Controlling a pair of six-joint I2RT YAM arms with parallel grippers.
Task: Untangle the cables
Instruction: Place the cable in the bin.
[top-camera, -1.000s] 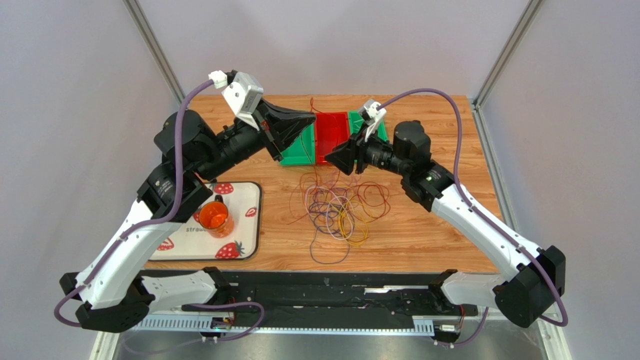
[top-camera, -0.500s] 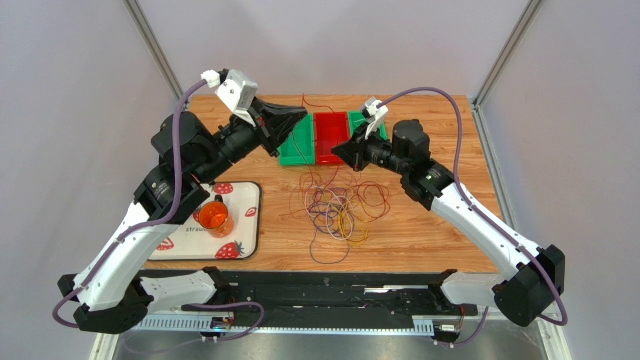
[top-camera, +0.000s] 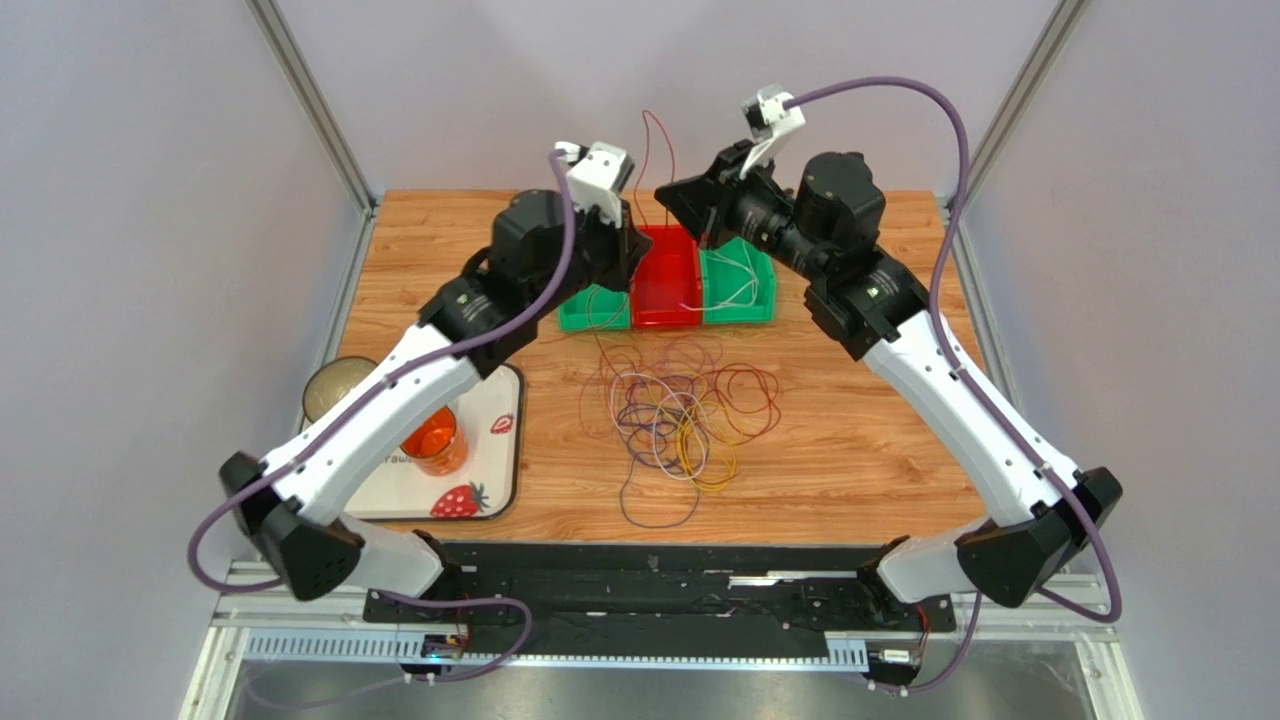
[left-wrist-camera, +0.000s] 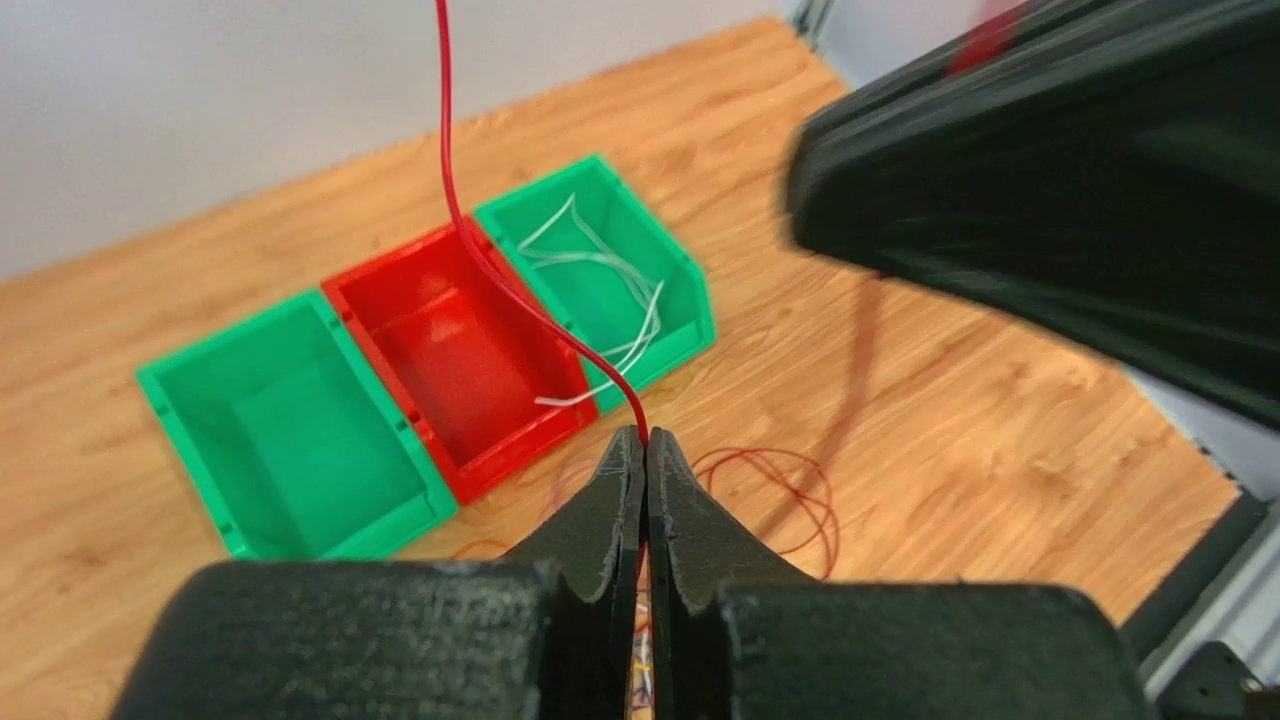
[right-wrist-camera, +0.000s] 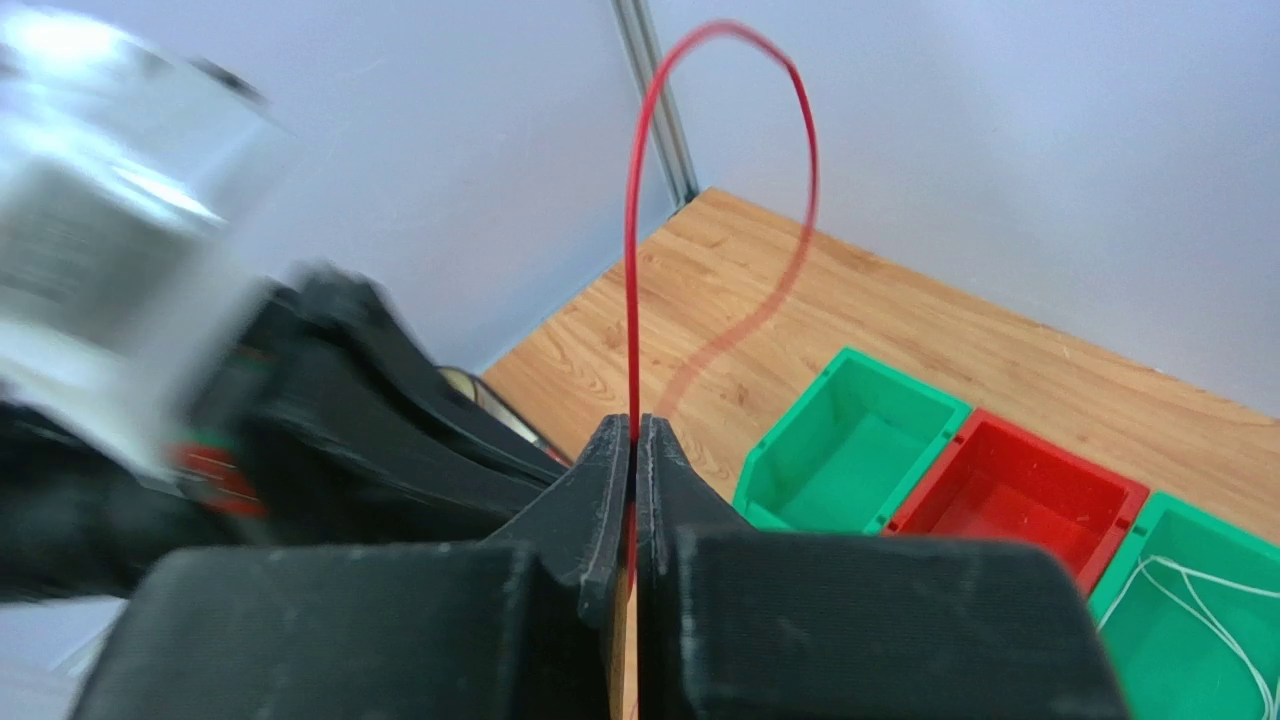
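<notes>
A tangle of thin purple, yellow, white and red cables (top-camera: 684, 413) lies on the wooden table in front of three bins. My left gripper (top-camera: 631, 252) is raised over the bins and shut on one red cable (left-wrist-camera: 451, 165), pinched at its tips (left-wrist-camera: 646, 440). My right gripper (top-camera: 666, 191) is raised close beside it and shut on the same red cable (right-wrist-camera: 633, 270), pinched at its tips (right-wrist-camera: 631, 431). The cable arches up in a loop (top-camera: 648, 132) between the two grippers. Some red loops (left-wrist-camera: 781, 495) stay on the table below.
A green bin (top-camera: 597, 311), a red bin (top-camera: 666, 285) and a green bin (top-camera: 739, 285) holding white wires (left-wrist-camera: 601, 270) stand at the back. A strawberry-print tray (top-camera: 489, 450) with an orange cup (top-camera: 428, 435) and a round tin (top-camera: 338, 387) are at the left.
The right gripper has risen and moved toward the back wall. The left arm came down over the bins, and the red cable now loops up between the two grippers.
</notes>
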